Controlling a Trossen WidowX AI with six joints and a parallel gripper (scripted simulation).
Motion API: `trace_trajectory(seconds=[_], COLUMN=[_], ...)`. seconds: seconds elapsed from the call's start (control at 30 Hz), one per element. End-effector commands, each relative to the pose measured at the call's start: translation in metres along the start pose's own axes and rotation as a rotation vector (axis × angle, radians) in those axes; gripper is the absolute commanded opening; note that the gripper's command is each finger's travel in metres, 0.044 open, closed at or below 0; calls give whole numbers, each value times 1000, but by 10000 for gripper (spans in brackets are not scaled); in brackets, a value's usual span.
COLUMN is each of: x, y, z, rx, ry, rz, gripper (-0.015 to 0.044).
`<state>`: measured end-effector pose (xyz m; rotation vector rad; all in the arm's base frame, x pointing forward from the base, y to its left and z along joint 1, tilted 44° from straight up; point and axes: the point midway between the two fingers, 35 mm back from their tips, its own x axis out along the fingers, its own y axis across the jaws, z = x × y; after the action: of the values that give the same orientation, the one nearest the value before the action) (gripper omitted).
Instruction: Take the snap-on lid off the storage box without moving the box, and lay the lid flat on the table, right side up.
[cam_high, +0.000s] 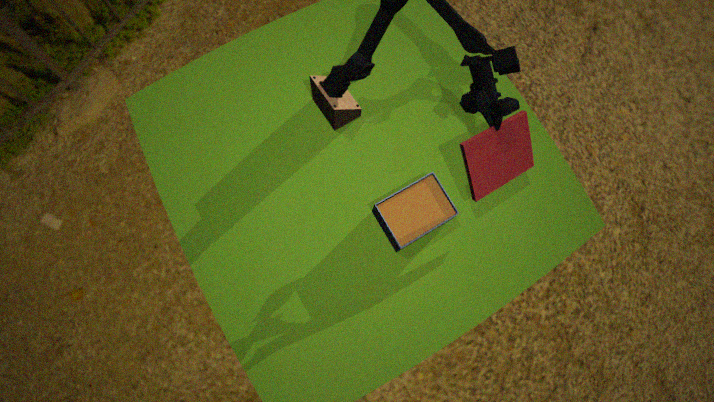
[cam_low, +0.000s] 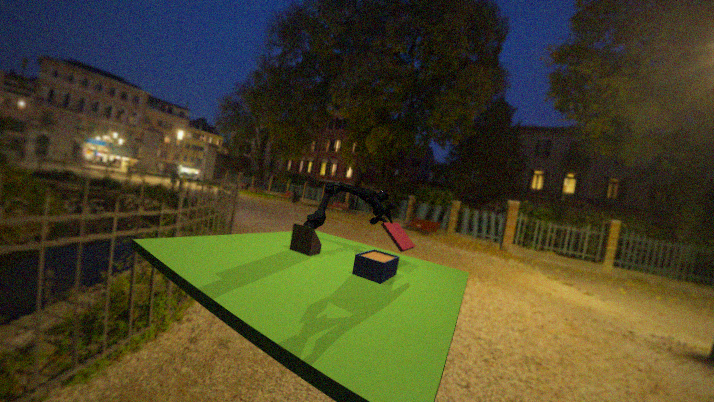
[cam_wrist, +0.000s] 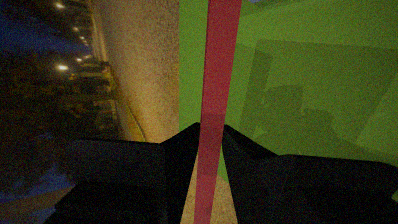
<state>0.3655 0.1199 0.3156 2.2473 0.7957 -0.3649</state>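
The storage box (cam_high: 416, 212) (cam_low: 375, 268) stands open on the green table, dark blue outside with an orange inside. The red lid (cam_high: 499, 156) (cam_low: 398, 236) (cam_wrist: 220, 60) is off the box, to its right in the top view. It hangs above the table, steeply tilted down away from the gripper in the exterior view. My gripper (cam_high: 496, 126) (cam_low: 389, 220) (cam_wrist: 210, 128) is shut on the lid's edge nearest the arm; in the wrist view the lid shows edge-on between the two black fingers. The lid's underside detail cannot be made out.
The green table (cam_high: 475, 290) (cam_low: 400, 325) carries the arm's base block (cam_high: 336, 107) (cam_low: 305, 239), left of and behind the box. The table's right edge in the top view runs close beside the lid. Shadows of the arm and lid fall on the table.
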Motion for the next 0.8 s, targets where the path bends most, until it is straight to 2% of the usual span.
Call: trace_trajectory(seconds=[0.0,0.77], x=[3,16], y=[-4,-20], z=[4,4], rx=[4,5], ry=[-7,-6], rz=[7,7], gripper=[0,0])
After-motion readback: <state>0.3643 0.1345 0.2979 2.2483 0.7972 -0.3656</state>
